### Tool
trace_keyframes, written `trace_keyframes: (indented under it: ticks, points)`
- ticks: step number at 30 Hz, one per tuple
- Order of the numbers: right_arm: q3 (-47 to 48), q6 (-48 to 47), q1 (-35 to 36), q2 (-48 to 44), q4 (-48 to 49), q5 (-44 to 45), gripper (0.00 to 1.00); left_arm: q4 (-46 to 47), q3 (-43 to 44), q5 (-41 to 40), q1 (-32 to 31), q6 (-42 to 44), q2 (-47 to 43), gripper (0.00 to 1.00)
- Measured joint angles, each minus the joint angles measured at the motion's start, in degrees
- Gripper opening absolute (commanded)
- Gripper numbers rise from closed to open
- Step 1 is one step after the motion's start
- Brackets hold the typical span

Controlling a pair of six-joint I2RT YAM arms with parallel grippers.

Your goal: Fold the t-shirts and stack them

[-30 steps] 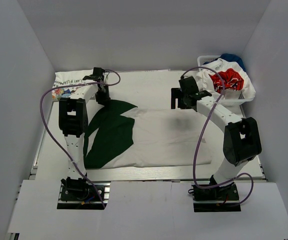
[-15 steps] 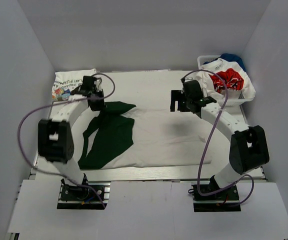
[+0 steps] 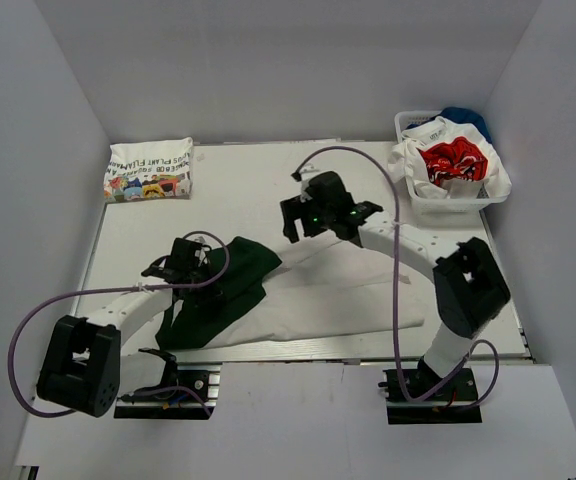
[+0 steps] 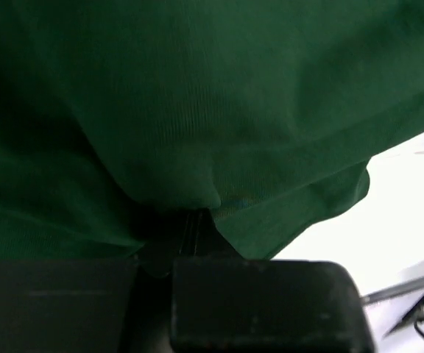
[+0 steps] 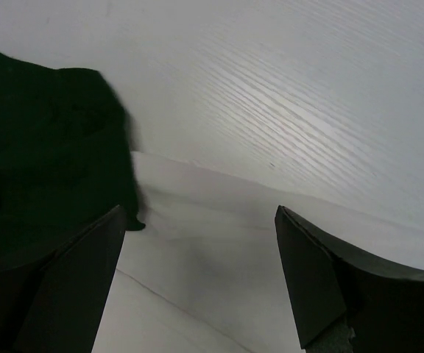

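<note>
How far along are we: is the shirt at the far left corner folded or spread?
Folded: the shirt lies as a small neat rectangle.

White-linked arms [image 3: 408,243] with black joint housings — looping purple cables [image 3: 397,300] alongside.

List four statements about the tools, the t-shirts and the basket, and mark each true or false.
1. The left tool is shut on the dark green part of the spread t-shirt. True.
2. The right tool is clamped on white cloth. False: its jaws stand open above the shirt and hold nothing.
3. A folded t-shirt lies at the far left corner of the table. True.
4. The basket is empty. False: it holds cloth, with a red-printed t-shirt on top.
</note>
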Motion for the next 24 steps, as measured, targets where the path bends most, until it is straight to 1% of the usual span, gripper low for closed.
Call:
trace_keyframes:
  ticks: [3, 7, 8, 11, 13, 14, 15, 18, 24]
  points:
    - [6.16, -3.13, 3.98, 6.32, 0.22, -0.66, 0.88, -0.17, -0.11, -1.79, -0.44, -1.7, -1.11, 0.0]
    - [17.75, -7.06, 9.07, 17.29, 0.33, -2.95, 0.88, -0.15, 0.2, -2.67, -0.48, -2.91, -0.11, 0.0]
    - [19.67, -8.02, 9.97, 19.41, 0.55, -3.43, 0.9, -0.17, 0.31, -2.71, -0.48, -3.1, 0.11, 0.0]
    - [24.98, -10.84, 12.41, 25.35, 0.22, -4.68, 0.9, -0.15, 0.5, -2.73, -0.48, -3.48, 0.42, 0.0]
    - [30.93, -12.17, 13.2, 30.29, -2.1, -4.85, 0.84, -0.17, 0.52, -2.73, -0.48, -3.65, 0.46, 0.0]
    - [33.92, -12.74, 13.33, 32.76, -2.36, -4.85, 0.79, -0.17, 0.55, -2.73, -0.48, -3.69, 0.46, 0.0]
    - [36.24, -13.05, 13.33, 34.8, -2.8, -4.83, 0.65, -0.17, 0.55, -2.73, -0.48, -3.74, 0.44, 0.0]
    - [38.51, -13.68, 13.0, 37.51, -3.8, -4.94, 0.33, -0.37, 0.55, -2.97, -0.48, -3.89, 0.26, 0.0]
    - [38.32, -13.16, 12.2, 37.73, -4.28, -4.98, 0.34, -1.36, 0.55, -3.8, -0.48, -4.09, -1.55, 0.0]
